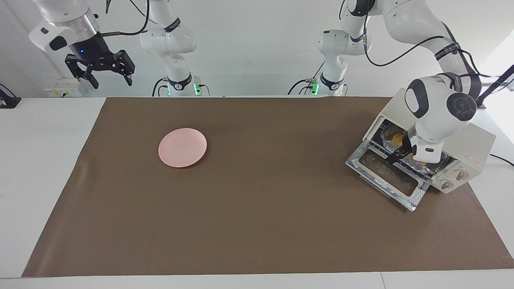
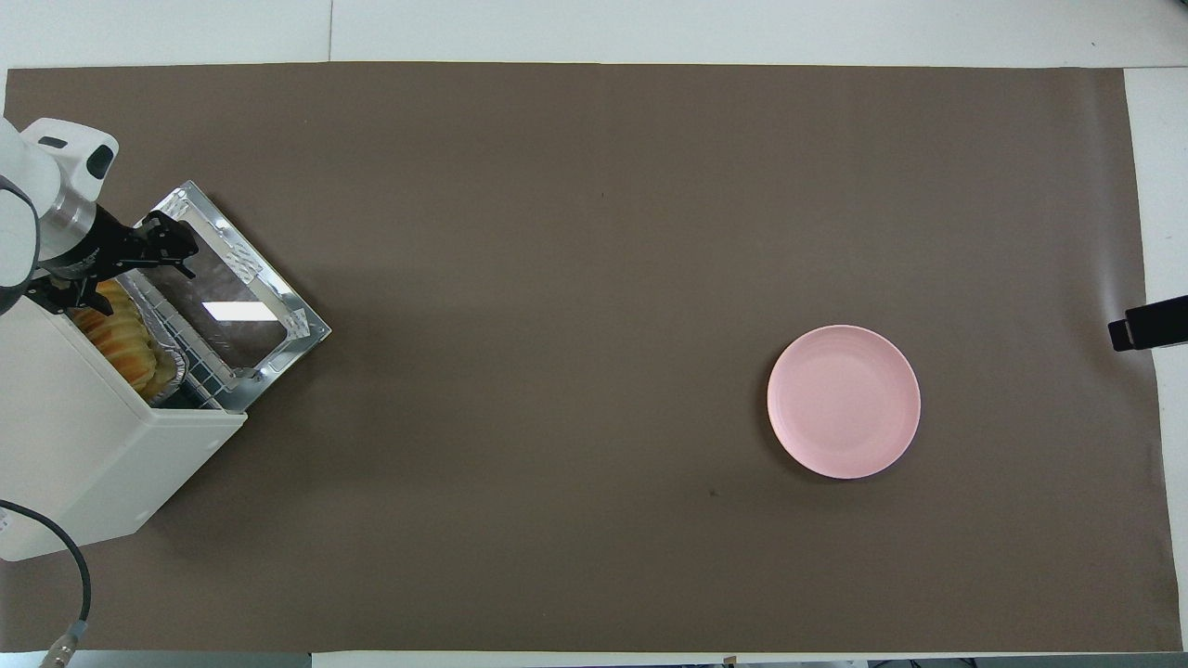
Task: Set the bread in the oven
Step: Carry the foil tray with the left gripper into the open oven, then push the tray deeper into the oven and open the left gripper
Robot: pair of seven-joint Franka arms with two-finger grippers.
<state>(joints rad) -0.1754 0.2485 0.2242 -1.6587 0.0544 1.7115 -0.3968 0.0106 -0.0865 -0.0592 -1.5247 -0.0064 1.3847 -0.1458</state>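
overhead view: i count one bread [image 2: 121, 341] in oven [image 2: 83, 445], one plate [image 2: 844, 401]; left gripper [image 2: 116, 264] spread, right gripper [image 1: 105, 67] spread, waiting.

Bright, even light, sharp focus; glare on the oven [image 2: 111, 445] door glass.

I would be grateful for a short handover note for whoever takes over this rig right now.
Left gripper: at the oven mouth, over the pulled-out rack and the open door; fingers hard to read.
Right gripper: open, raised, waiting at its own end of the table.
Bread: in the foil tray on the oven rack.
Pink plate: bare, on the brown mat.
Done: bread is in the oven.
Left: withdraw the left arm; the door is still down.
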